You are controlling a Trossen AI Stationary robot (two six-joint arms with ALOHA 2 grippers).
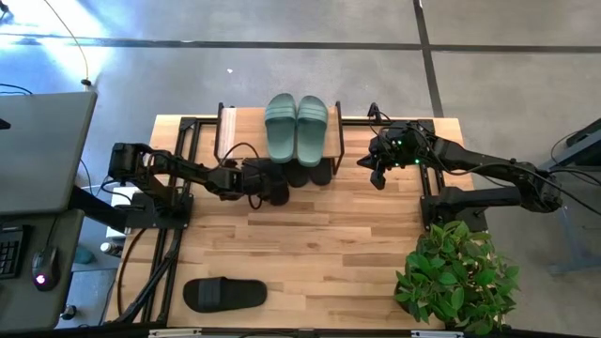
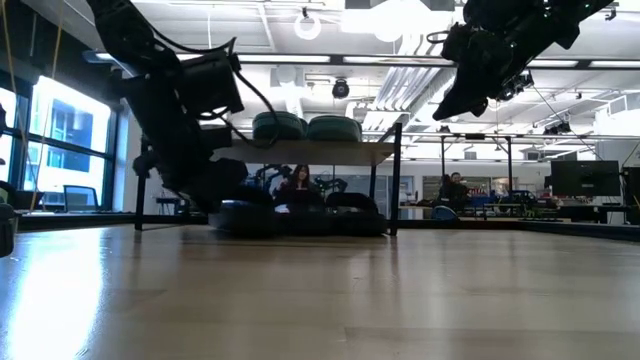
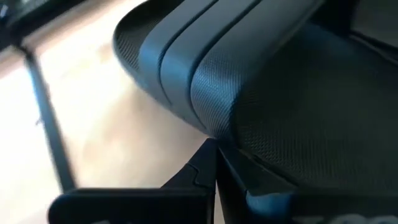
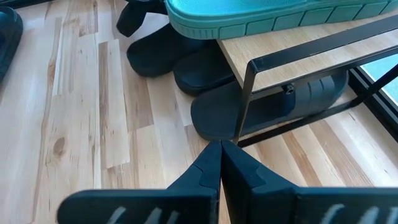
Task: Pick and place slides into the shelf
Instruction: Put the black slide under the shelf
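The shelf (image 1: 230, 127) stands at the table's far middle with the sage-green pair (image 1: 297, 127) on its top board. Black slides (image 1: 310, 174) lie under it on the tabletop, their ends sticking out toward the near side (image 4: 217, 118). My left gripper (image 1: 266, 185) is low at the shelf's near left corner, shut, against a black slide (image 1: 278, 191) that fills the left wrist view (image 3: 249, 81). My right gripper (image 1: 378, 178) hangs shut and empty in the air to the right of the shelf (image 2: 447, 108). Another black slide (image 1: 223, 294) lies flat near the table's near left edge. My left gripper's shut fingers (image 3: 196, 177) lie against the black slide just below its wide strap (image 3: 261, 155), coming slanted down from the table's left. The slide's textured surface covers one finger, so whether anything is pinched cannot be told. The slide rests on the tabletop at the shelf's near left corner.
A potted plant (image 1: 455, 277) stands at the table's near right corner. The shelf's thin black frame posts (image 4: 245, 99) stand around the black slides. Bare tabletop lies in the middle (image 1: 329, 253). People sit in the room behind the table (image 2: 300, 180).
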